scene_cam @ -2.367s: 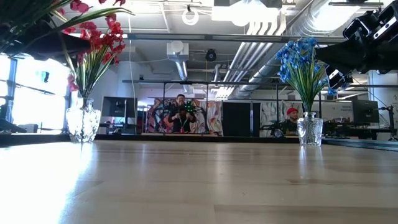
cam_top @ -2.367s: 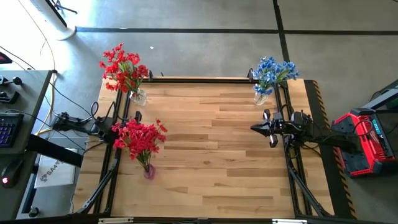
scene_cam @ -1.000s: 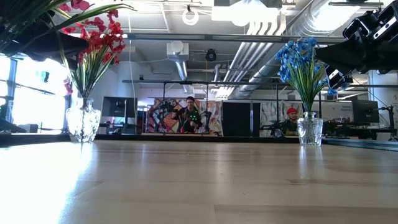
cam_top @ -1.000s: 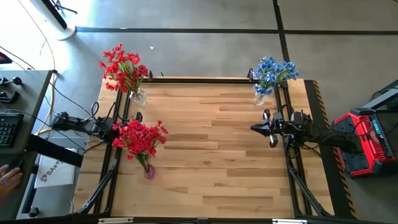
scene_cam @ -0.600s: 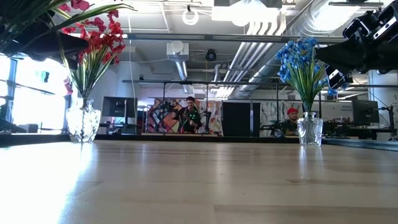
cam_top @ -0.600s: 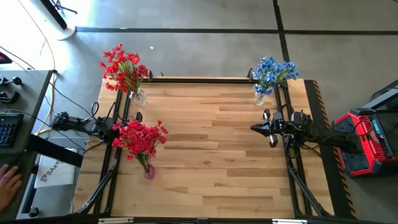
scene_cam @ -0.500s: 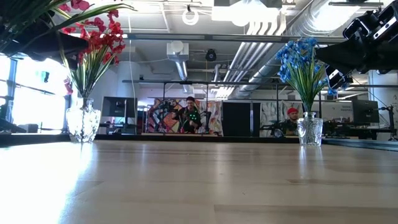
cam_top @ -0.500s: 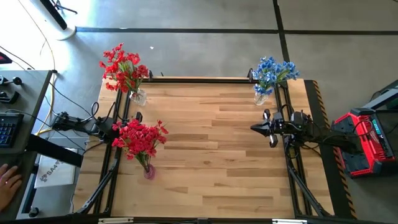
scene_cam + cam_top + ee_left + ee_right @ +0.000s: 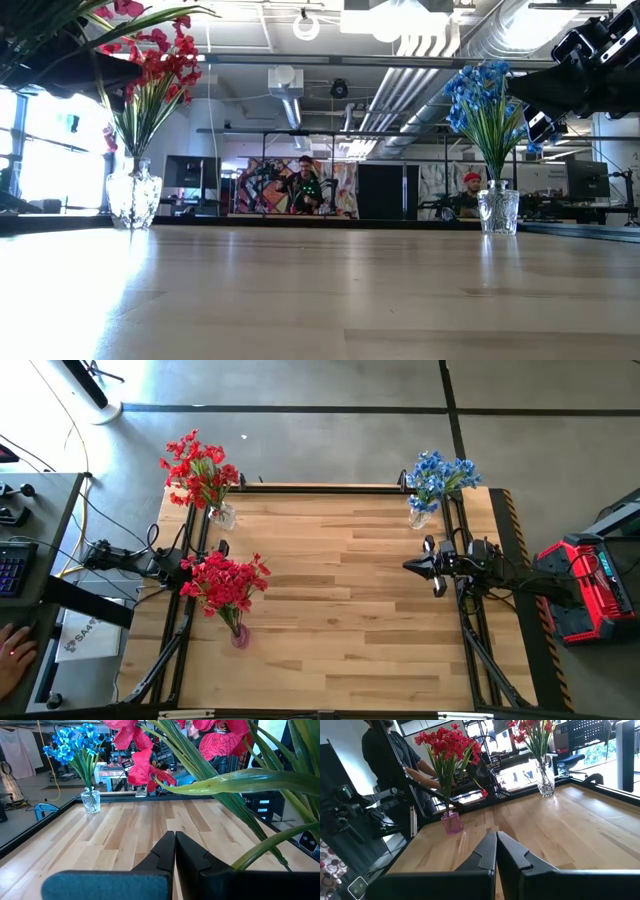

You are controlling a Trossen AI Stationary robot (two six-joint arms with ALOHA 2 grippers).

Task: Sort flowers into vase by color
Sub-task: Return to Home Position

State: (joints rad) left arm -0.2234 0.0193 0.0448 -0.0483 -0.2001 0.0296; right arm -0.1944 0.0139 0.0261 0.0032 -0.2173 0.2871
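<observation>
Red flowers (image 9: 228, 582) fanned from the vase (image 9: 240, 637) just above my left gripper (image 9: 175, 835); it and the right gripper (image 9: 496, 836) were pressed together.

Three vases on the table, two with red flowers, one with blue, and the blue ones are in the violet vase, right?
Not quite: the blue flowers stand in a clear glass vase at the table's far right corner. The violet vase holds red flowers, as the high view shows. The rest is right: three vases, two red, one blue.
</observation>
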